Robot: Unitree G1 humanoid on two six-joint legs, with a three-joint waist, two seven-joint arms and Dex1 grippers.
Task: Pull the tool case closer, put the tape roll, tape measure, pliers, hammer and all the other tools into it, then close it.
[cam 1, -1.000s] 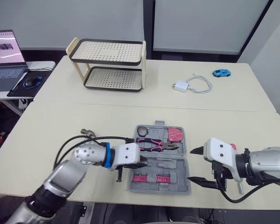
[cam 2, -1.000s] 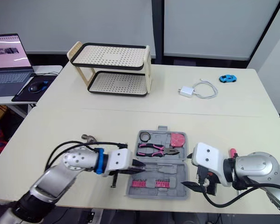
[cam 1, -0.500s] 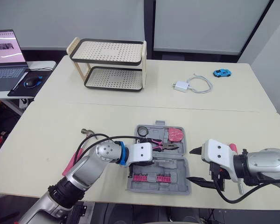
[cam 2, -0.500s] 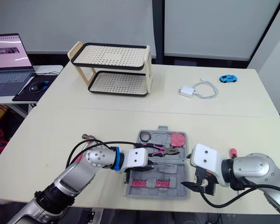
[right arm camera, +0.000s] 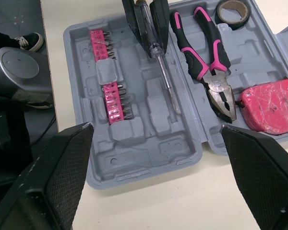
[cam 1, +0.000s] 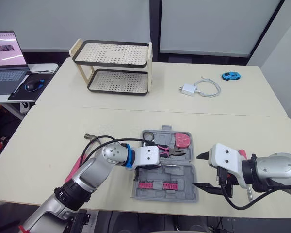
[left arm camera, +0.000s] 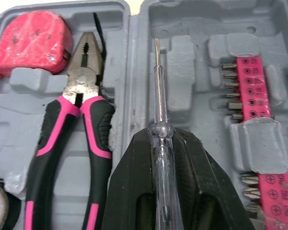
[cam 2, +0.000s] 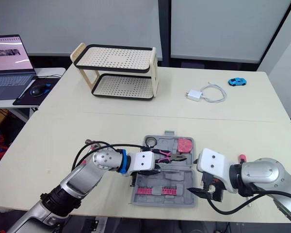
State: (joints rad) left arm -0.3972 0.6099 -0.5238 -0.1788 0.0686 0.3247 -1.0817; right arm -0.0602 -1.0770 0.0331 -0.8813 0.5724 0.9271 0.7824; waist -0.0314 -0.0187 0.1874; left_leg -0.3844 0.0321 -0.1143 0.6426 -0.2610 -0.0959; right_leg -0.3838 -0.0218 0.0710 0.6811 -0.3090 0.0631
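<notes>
left gripper [left arm camera: 162, 139]: clamped on the screwdriver [left arm camera: 156, 81], clearest from its own wrist cam, over the tool case [cam 1: 170, 195]
right gripper [cam 1: 196, 171]: fingers spread wide, just beside the case
hammer [cam 1: 90, 137]: head cam, by the left arm

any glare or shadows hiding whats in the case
Left wrist view: soft sheen on the tape measure and the clear screwdriver handle, hiding nothing; the left pincer, shut on it, blocks the tool case beneath. Right wrist view: even light, faint shadows in the case recesses. Left eye view: only soft shadows on the table.

Two-tier rack [cam 1: 114, 68], white charger [cam 1: 187, 89], blue toy car [cam 1: 230, 75], laptop [cam 1: 5, 63].
</notes>
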